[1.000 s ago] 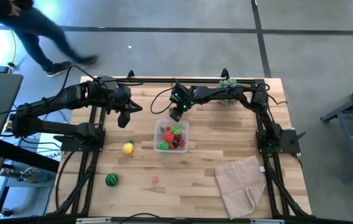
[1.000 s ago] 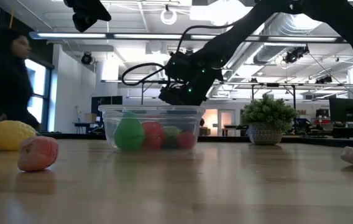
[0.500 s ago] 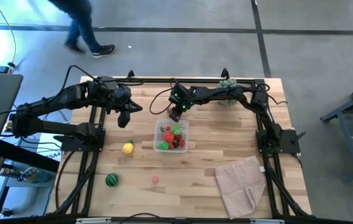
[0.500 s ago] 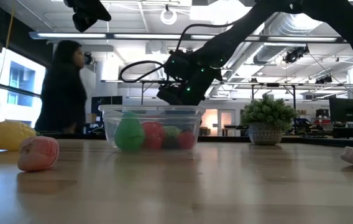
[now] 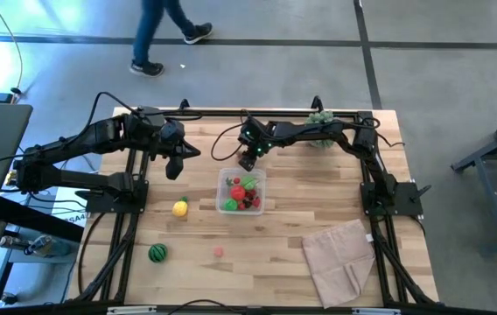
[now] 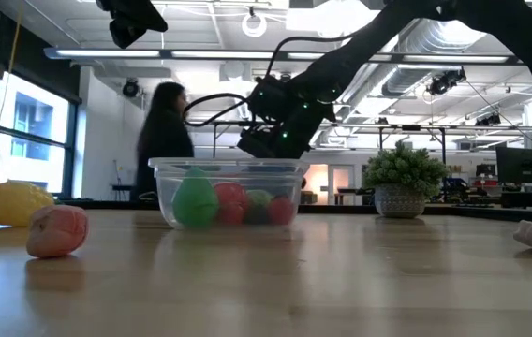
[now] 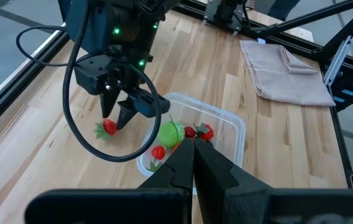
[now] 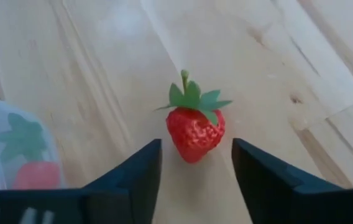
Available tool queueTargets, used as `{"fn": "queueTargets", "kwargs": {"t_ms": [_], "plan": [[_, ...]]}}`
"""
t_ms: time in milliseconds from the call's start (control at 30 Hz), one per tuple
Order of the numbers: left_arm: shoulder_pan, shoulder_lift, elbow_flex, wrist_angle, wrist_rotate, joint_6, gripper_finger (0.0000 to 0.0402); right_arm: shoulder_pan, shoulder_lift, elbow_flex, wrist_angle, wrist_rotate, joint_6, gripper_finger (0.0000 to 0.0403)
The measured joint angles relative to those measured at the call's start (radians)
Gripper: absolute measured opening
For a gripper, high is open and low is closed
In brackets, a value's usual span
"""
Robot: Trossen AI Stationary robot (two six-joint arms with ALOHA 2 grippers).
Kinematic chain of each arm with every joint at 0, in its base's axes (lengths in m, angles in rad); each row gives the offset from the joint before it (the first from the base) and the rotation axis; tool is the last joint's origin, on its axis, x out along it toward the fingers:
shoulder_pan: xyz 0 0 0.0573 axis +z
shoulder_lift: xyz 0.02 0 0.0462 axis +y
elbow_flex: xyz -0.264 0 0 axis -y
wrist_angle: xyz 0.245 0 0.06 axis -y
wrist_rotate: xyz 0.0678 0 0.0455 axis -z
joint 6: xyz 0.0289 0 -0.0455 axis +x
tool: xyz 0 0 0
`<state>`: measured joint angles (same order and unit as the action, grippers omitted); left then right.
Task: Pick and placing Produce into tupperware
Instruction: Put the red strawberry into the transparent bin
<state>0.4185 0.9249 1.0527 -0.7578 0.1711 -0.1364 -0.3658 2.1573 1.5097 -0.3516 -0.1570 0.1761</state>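
Observation:
A small red strawberry (image 8: 195,132) with a green leaf top lies on the wooden table just beyond the far side of the clear tupperware (image 5: 241,191). The tupperware holds several toy fruits. My right gripper (image 8: 196,144) slants down over the strawberry, open, one finger on each side of it with a gap on both sides. A yellow pineapple (image 5: 180,207), a green striped melon (image 5: 157,253) and a pink piece (image 5: 219,252) rest on the table nearer the front. My left gripper (image 5: 178,173) hangs shut above the table, left of the tupperware.
A beige folded cloth (image 5: 340,260) lies at the near right. A potted spiky plant (image 6: 404,183) stands at the far edge behind my right arm. A person (image 5: 165,31) walks on the floor beyond the table. Bare wood lies between the tupperware and the cloth.
Neither arm has shifted. The person beyond the table's far edge has walked from left toward the right.

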Motion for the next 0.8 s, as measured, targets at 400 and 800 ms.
{"fn": "queueTargets", "kwargs": {"t_ms": [400,800], "plan": [[0.0,0.0,0.0,0.0,0.0,0.0,0.0001,0.0,0.005,0.0,0.065,0.023,-0.045,0.0232],[0.0,0.0,0.0,0.0,0.0,0.0,0.0001,-0.003,0.006,0.0,0.061,0.022,-0.08,0.0232]]}}
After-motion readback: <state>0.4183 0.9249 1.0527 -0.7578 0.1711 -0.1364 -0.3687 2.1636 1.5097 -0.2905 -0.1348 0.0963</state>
